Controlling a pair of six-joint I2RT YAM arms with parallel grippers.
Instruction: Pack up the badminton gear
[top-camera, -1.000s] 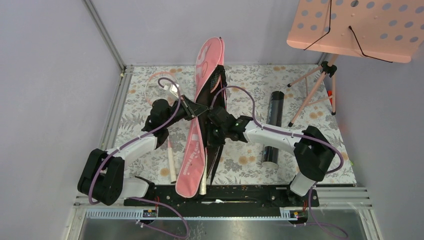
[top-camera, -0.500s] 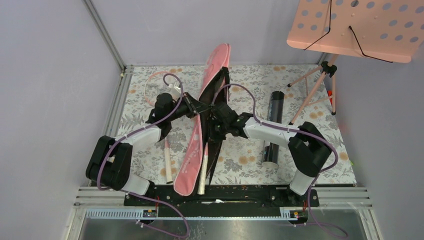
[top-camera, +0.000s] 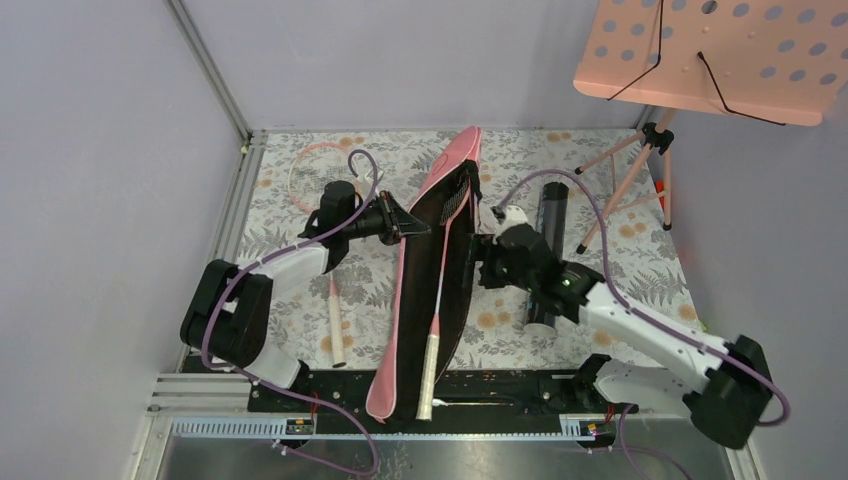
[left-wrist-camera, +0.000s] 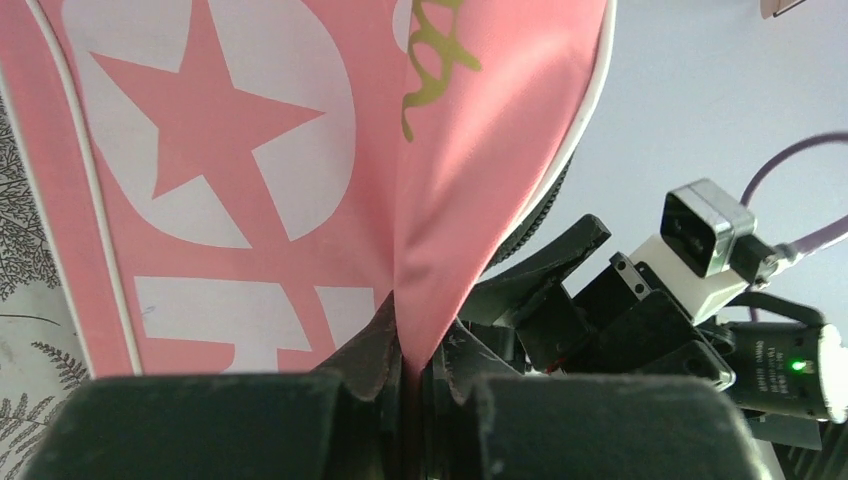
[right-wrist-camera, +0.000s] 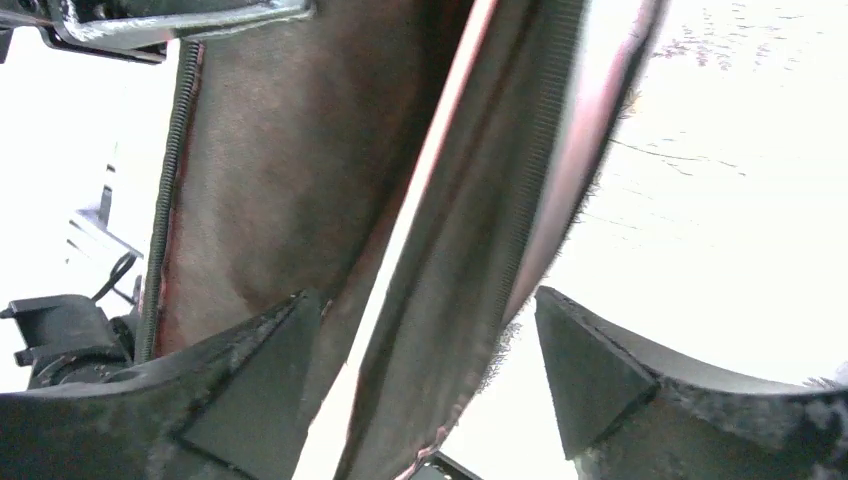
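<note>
Cover: the pink racket-shaped fabric cover (top-camera: 398, 335) stands on its long edge down the middle of the floral-patterned table (top-camera: 650, 290). Its wide head end is far and its narrow end is at the near rail. It gapes open, with the black lining turned toward the right arm.
Cover's outside: in the left wrist view the pink cloth (left-wrist-camera: 250, 150) carries a pink star on a white disc and block lettering, white piping along the rim and a small gold scrawl.
Racket inside: a thin racket with a white handle (top-camera: 431, 362) lies against the black lining, handle toward the near end.
Second racket: a pink-framed racket with a white handle (top-camera: 333, 320) lies flat on the table left of the cover, its hoop partly behind the left arm.
Tube: a long black tube (top-camera: 552, 205) lies right of the cover, partly under the right arm.
Left gripper (left-wrist-camera: 412, 372): pinched tight on a fold of the cover's pink rim.
Right gripper (right-wrist-camera: 420, 370): fingers (right-wrist-camera: 590, 375) spread wide, with the cover's black-lined zip edge passing between them unclamped.
Stand: a pink perforated music stand (top-camera: 700, 50) is at the far right corner.
</note>
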